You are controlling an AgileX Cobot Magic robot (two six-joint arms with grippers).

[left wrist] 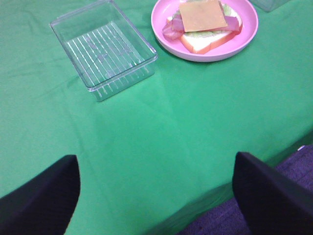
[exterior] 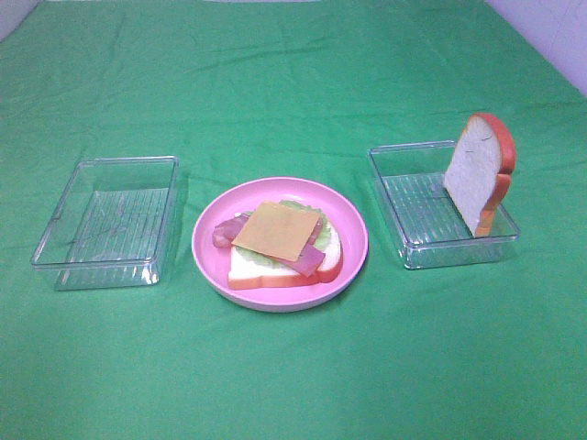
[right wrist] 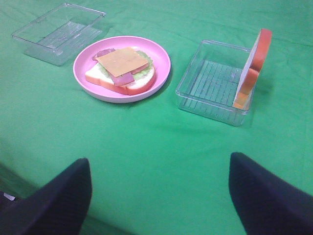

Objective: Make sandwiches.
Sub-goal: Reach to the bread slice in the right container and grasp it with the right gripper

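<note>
Exterior high view: a round pink plate (exterior: 206, 246) sits at the centre of a green-covered tabletop (exterior: 293, 385), carrying a partly built toy sandwich. A white bread slice with orange-red crust (exterior: 246, 270) lies flat on the plate; pale green lettuce (exterior: 323, 250) shows along its edge, pink-red bacon strips (exterior: 223, 234) poke out toward the left, and a yellow square cheese slice (exterior: 278, 229) lies on top. At the left of the frame stands a clear plastic tray (exterior: 108, 221) with nothing visible in it. At the right, a second clear tray (exterior: 438, 209) holds the second bread slice (exterior: 477, 174), which stands on edge against the tray's far-right wall, its crust rising above the rim. Neither arm appears in this view. From the left wrist view, the left end effector (left wrist: 156, 193) hangs above bare green cloth near the tabletop's edge, its two dark fingers (left wrist: 41, 203) spread wide with nothing between them, well apart from the left tray and the plate at the top of that frame. From the right wrist view, the right end effector (right wrist: 159, 196) is likewise spread wide and empty over the cloth, with the plate at upper left and the tray with the upright slice at upper right, both well apart from it.
</note>
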